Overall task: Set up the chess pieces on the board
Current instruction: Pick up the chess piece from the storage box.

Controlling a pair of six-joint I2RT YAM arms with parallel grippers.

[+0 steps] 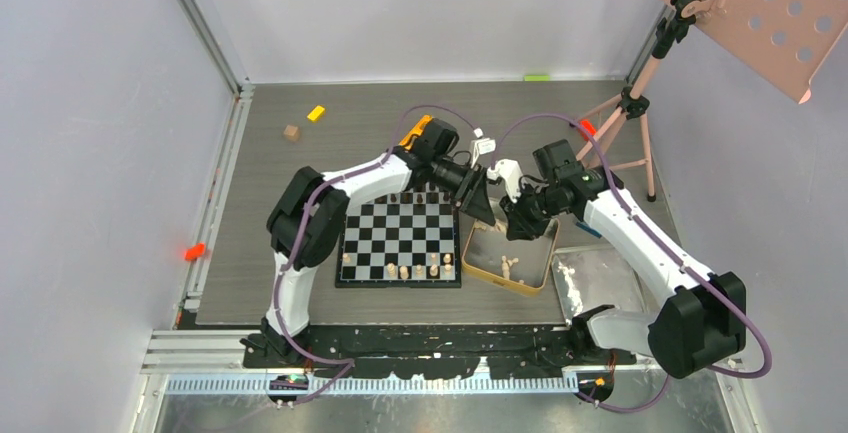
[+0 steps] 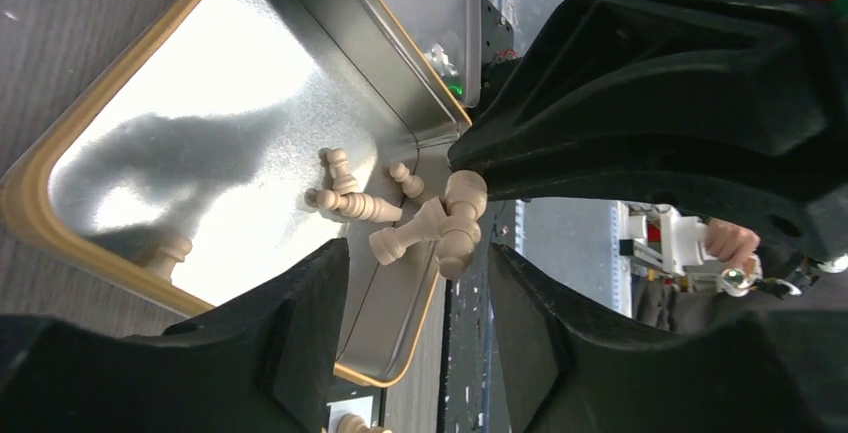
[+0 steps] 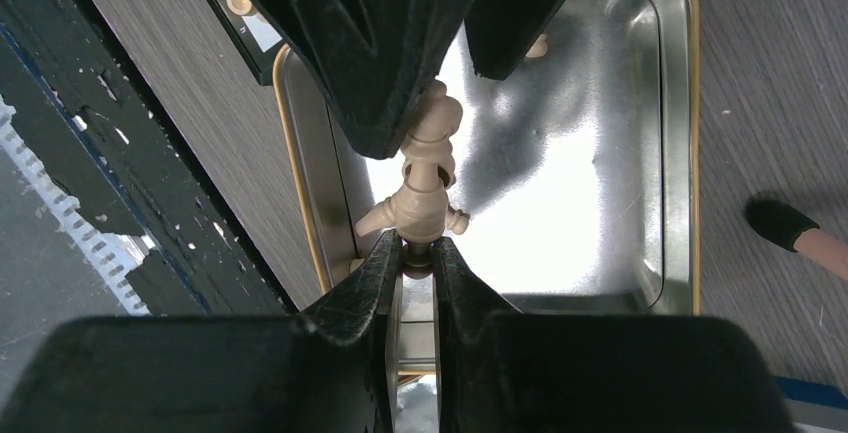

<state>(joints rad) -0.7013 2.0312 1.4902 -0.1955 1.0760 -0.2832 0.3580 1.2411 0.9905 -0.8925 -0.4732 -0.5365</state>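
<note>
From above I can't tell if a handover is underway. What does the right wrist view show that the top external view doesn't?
Only the right wrist view: the right gripper, its fingers pinching one end of a pale chess piece, and the left gripper with fingers open around the other end. Only the top external view: the board with rows of chess pieces along its near and far edges, and a small brown cube. Both: the gold tin, with the two grippers meeting over it.

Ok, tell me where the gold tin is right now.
In the top view the gold tin lies right of centre, just right of the board's near half, with the silver tray on its other side.
</note>
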